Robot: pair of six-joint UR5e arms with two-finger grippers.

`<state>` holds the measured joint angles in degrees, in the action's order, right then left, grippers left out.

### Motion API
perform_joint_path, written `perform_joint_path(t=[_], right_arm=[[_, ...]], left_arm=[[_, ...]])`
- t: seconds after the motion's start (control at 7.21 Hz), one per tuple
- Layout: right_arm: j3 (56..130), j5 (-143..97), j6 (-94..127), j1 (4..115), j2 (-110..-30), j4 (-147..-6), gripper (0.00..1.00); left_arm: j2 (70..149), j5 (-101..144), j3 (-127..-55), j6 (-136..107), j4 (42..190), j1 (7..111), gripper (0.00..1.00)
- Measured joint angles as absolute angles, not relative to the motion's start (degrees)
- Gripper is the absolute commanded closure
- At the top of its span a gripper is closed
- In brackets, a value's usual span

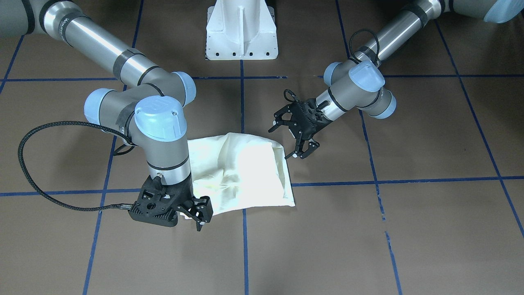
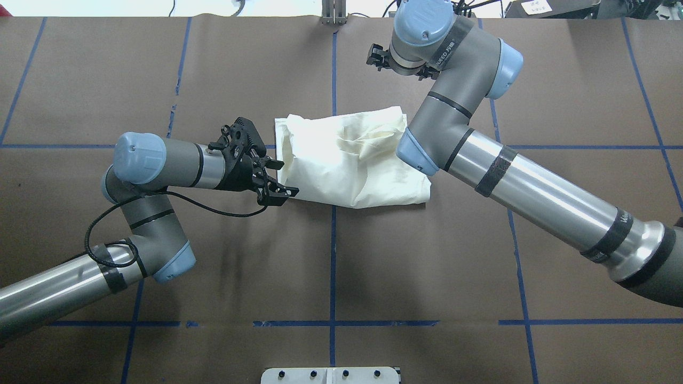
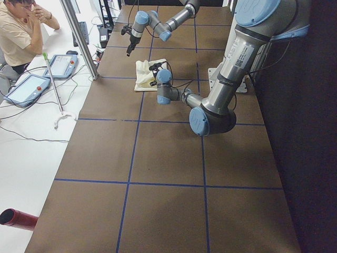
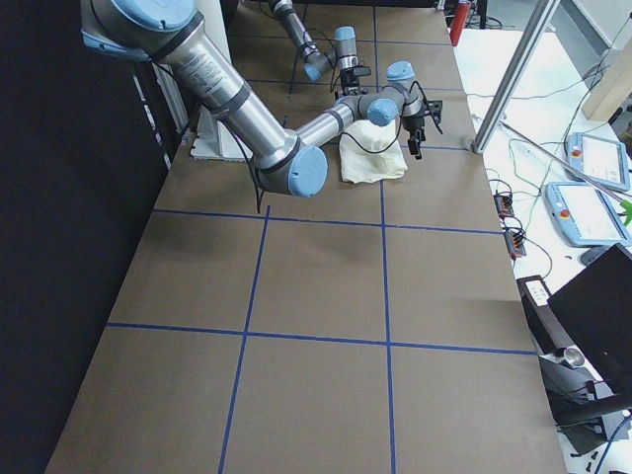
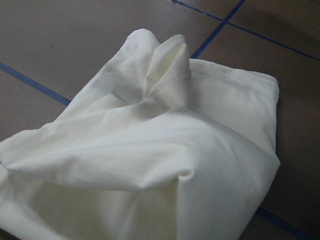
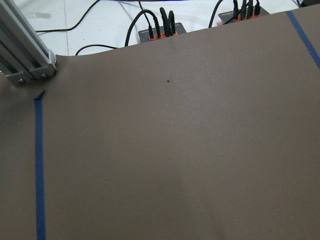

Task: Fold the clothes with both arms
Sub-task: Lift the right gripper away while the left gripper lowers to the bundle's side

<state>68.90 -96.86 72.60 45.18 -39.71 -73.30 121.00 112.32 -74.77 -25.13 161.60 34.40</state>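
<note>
The clothes (image 1: 241, 172) are one cream shirt folded into a rumpled bundle on the brown table, plain side up, also seen in the overhead view (image 2: 347, 160) and filling the left wrist view (image 5: 165, 150). My left gripper (image 1: 288, 139) hovers open just beside the bundle's edge on my left, nothing between its fingers (image 2: 280, 178). My right gripper (image 1: 195, 219) points down past the bundle's far corner, apart from the cloth. It looks open and empty, and its wrist view shows bare table (image 6: 175, 150), with a metal post and cables beyond its edge.
The white pedestal base (image 1: 241, 30) stands at the robot's side of the table. Blue tape lines (image 2: 333, 240) grid the brown surface. A seated person (image 3: 16, 31), control tablets (image 3: 31, 87) and an aluminium post (image 3: 79, 37) lie beyond the far edge, with cables (image 6: 160, 27).
</note>
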Motion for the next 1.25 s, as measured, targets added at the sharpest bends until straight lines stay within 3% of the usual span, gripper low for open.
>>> perform_joint_path(t=[0.14,0.28,0.55,0.69,1.11,1.25], right_arm=[[68.9,-96.85,72.6,45.18,-39.72,-73.3,0.0],[68.9,-96.86,72.6,45.18,-39.72,-73.28,0.0],[68.91,-96.86,72.59,45.25,-39.73,-73.23,0.0],[68.9,-96.85,72.6,45.25,-39.73,-73.22,0.0],[68.91,-96.86,72.67,45.26,-39.73,-73.21,0.0],[68.91,-96.86,72.68,45.26,-39.73,-73.21,0.0]], left_arm=[[121.02,112.32,-74.75,-25.14,161.68,33.71,0.27],[120.95,112.32,-74.77,-25.14,161.95,32.89,0.44],[120.4,112.34,-74.79,-25.23,163.51,31.76,0.98],[120.24,112.51,-74.85,-25.33,164.16,31.6,1.0],[119.41,115.42,-74.66,-25.25,167.36,31.35,1.0],[119.09,115.75,-74.59,-25.23,167.91,31.2,0.26]])
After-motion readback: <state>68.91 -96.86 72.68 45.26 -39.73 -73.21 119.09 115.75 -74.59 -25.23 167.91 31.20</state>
